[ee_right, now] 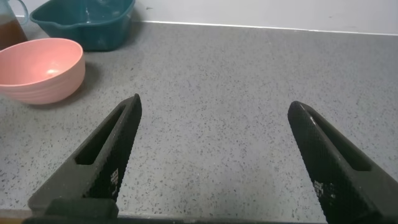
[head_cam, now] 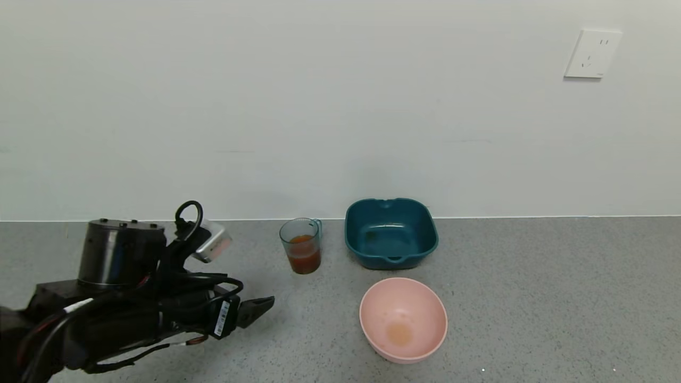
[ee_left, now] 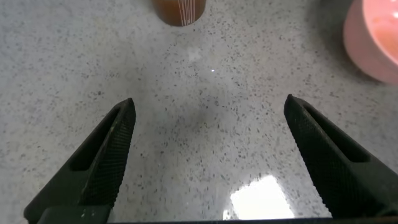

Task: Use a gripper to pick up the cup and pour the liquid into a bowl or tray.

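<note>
The cup (head_cam: 302, 246) stands upright near the wall, translucent blue-grey and about half full of orange-red liquid (head_cam: 304, 258). The pale pink bowl (head_cam: 403, 319) sits in front and to the right of it, with a faint orange stain at its bottom. My left gripper (head_cam: 258, 309) hovers low over the counter, to the left of the cup and nearer than it, and points toward it. In the left wrist view this gripper (ee_left: 209, 104) is open with only bare counter between its fingers; the cup's base (ee_left: 180, 11) lies ahead, the bowl (ee_left: 373, 37) off to one side. My right gripper (ee_right: 215, 103) is open and empty.
A dark teal square basin (head_cam: 391, 231) sits against the wall, right of the cup and behind the bowl. The speckled grey counter (head_cam: 532, 298) ends at a white wall with a socket (head_cam: 592, 53). The right wrist view shows the bowl (ee_right: 40, 68) and basin (ee_right: 84, 22) far off.
</note>
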Motion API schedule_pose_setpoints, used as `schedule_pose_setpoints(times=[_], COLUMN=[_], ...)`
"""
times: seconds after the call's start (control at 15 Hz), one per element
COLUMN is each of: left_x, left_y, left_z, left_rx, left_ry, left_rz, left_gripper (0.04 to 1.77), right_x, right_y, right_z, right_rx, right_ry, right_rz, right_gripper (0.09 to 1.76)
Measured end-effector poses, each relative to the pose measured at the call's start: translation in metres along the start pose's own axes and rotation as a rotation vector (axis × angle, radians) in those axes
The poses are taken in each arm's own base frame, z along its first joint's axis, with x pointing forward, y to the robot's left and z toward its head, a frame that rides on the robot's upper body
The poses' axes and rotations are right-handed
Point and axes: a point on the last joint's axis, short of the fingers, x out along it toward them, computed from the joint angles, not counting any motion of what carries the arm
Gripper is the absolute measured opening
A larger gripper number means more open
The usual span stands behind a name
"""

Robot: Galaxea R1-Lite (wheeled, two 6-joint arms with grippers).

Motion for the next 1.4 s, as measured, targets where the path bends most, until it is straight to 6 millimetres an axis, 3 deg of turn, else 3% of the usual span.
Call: schedule_pose_setpoints(times=[0.33, 0.67, 1.0, 1.4], left_x=[0.057, 0.1, 0.129, 0.147], left_y=[-0.001, -0.002, -0.005, -0.007], left_z=[-0.012, -0.021, -0.028, -0.021], left_rx=[0.0, -0.007, -0.08, -0.108], left_ry=[-0.036, -0.147, -0.216, -0.242], left_rz=[0.029, 0.041, 0.07, 0.057], left_gripper=[1.72, 1.72, 1.72, 1.72], right_x=[0.0, 0.0, 0.0, 0.0], right_y=[0.0, 0.0, 0.0, 0.0], right_z=[0.0, 0.0, 0.0, 0.0], right_rx=[0.0, 0.0, 0.0, 0.0], right_ry=[0.0, 0.0, 0.0, 0.0], right_rz=[0.0, 0.0, 0.001, 0.0], right_gripper=[1.71, 1.71, 1.71, 1.71])
